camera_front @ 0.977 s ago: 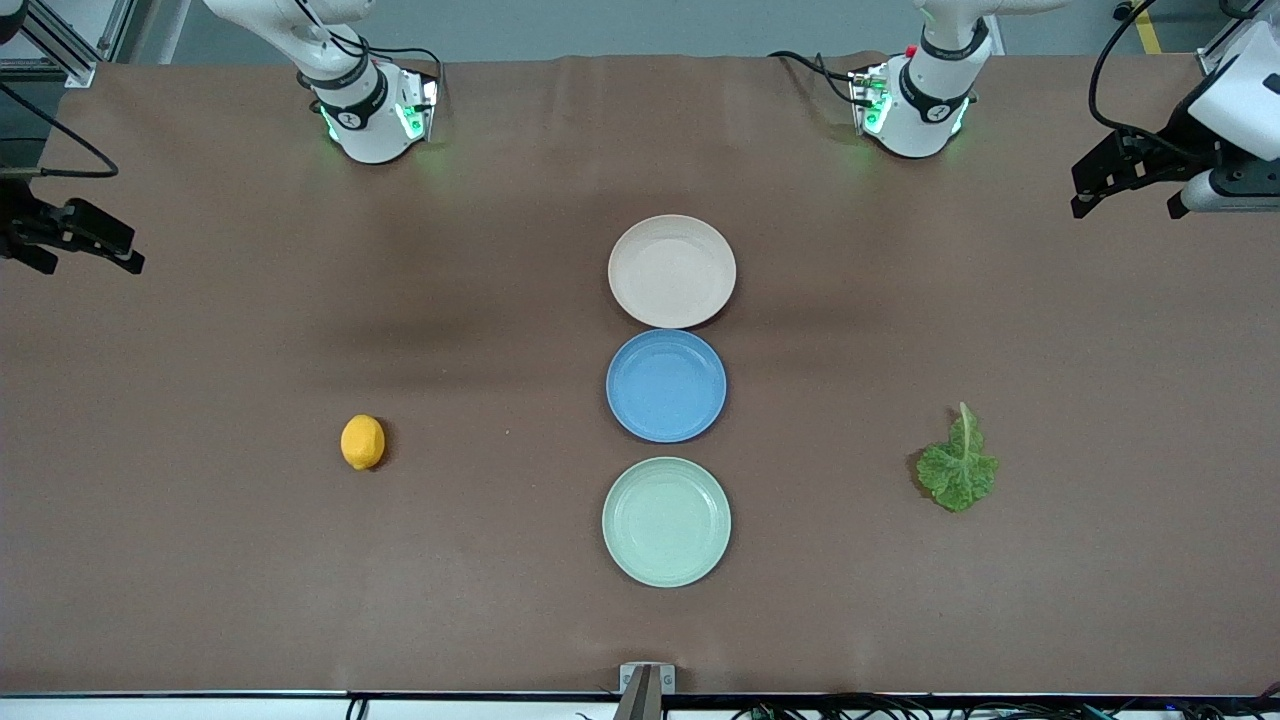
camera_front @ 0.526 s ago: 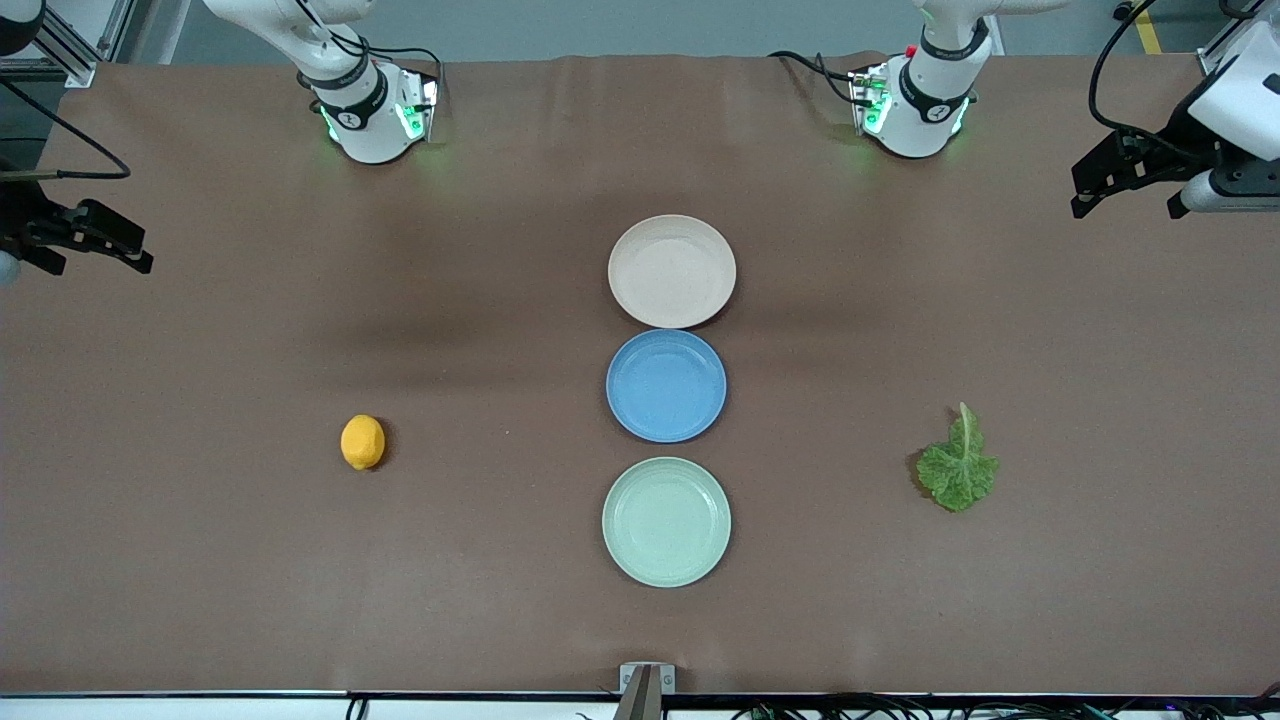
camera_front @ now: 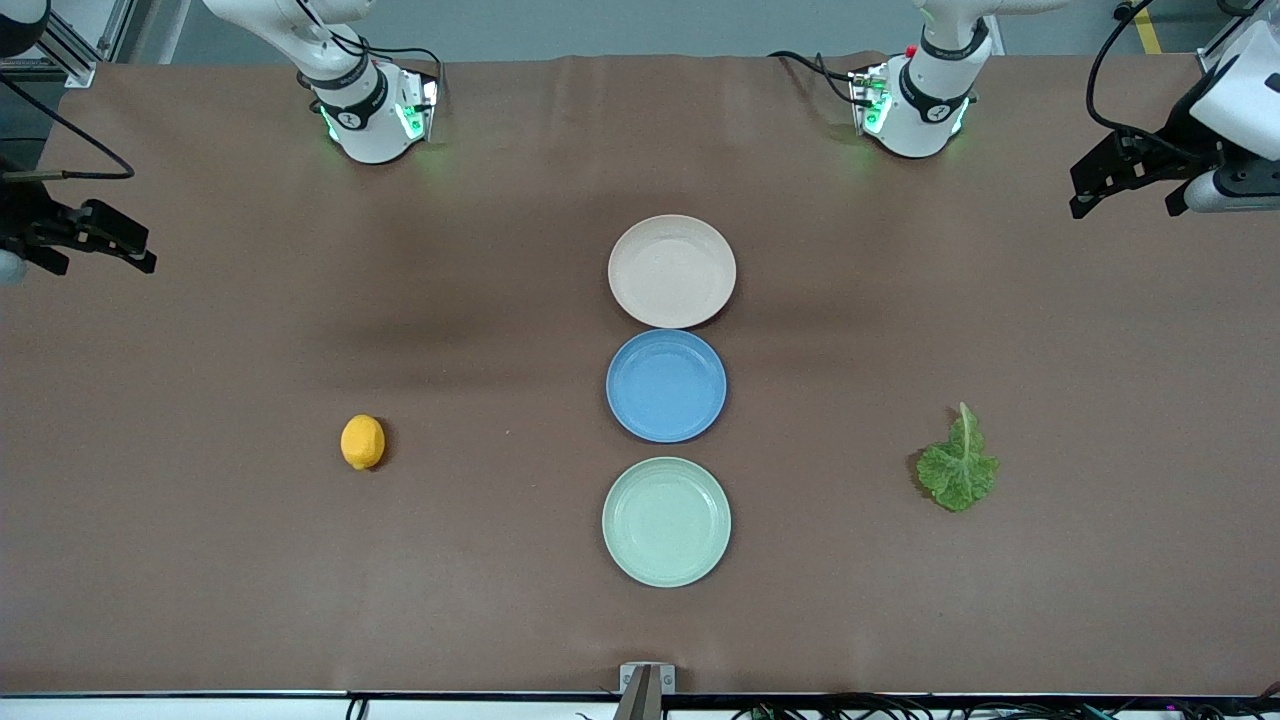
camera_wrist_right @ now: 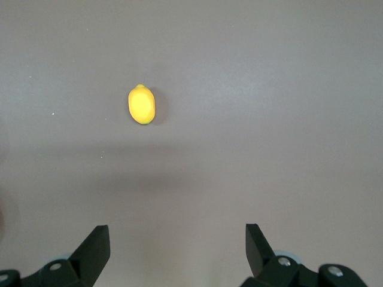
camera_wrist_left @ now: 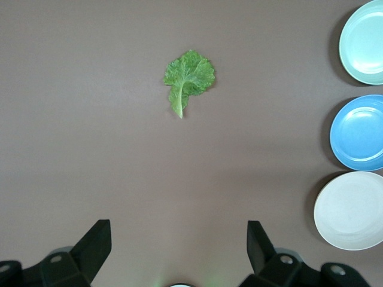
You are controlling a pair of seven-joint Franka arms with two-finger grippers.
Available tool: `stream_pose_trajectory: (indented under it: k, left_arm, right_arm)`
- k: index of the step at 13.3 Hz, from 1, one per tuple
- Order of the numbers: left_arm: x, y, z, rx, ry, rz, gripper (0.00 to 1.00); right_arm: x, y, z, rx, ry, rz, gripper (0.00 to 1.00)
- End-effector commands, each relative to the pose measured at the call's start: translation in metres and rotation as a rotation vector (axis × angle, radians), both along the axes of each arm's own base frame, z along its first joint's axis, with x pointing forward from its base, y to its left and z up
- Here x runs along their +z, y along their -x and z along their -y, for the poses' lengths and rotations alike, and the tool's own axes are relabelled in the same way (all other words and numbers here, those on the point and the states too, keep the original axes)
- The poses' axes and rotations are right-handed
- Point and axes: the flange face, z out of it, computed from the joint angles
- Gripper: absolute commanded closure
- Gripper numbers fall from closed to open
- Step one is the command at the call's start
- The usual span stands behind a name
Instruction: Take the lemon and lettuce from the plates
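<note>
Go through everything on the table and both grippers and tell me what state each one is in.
lemon: on bare table, toward the right arm's end
lettuce: flat on bare table, toward the left arm's end
beige plate: empty
blue plate: empty
green plate: empty
left gripper: open, empty
right gripper: open, empty

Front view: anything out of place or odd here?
Yes: the lemon and the lettuce lie on the bare table, not on plates; the beige plate, blue plate and green plate hold nothing.
</note>
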Motion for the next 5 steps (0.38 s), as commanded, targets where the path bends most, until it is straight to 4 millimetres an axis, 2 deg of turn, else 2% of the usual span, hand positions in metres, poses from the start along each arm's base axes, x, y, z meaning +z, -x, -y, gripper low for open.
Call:
stream_pose_trajectory:
  k: [1,5]
  left_arm:
    - [0.0049,-0.0034,0.0012,0.011,0.008,-0.006,0.00]
    - [0.0009,-0.0062,0.0033,0.007,0.007,-0.013,0.00]
  right_arm:
    - [-0.0015,0.0069,-0.0037,-0.012,-0.031,-0.009,0.00]
    - [0.0011,0.0094,-0.0038,-0.012,-0.031,-0.010,0.00]
